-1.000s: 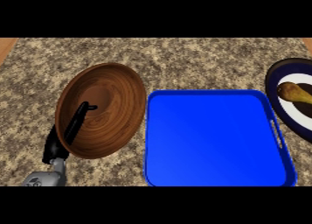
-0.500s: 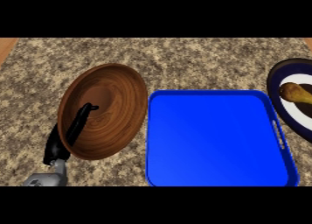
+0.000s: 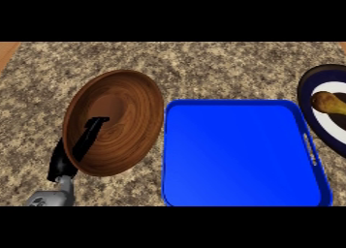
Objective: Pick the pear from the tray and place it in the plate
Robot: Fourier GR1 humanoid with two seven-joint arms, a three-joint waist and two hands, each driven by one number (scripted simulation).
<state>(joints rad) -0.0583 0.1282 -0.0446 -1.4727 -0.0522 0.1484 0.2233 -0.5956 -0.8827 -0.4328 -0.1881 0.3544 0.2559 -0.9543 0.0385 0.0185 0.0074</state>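
Observation:
The brown-yellow pear [image 3: 333, 103] lies on the dark-rimmed plate [image 3: 313, 114] at the right edge of the head view. The blue tray [image 3: 240, 154] in the middle holds nothing. My left hand [image 3: 78, 147] shows at the lower left, its black fingers straight and lying over the near rim of a wooden bowl [image 3: 118, 121]. It holds nothing. My right hand does not show in the view.
The wooden bowl stands tilted just left of the tray, almost touching its left wall. Speckled granite counter [image 3: 204, 68] runs behind the tray. Wooden edges show at both far corners.
The view has shifted a little, so the bowl, tray and plate sit slightly to the right of where they were. My left hand has barely moved over the bowl.

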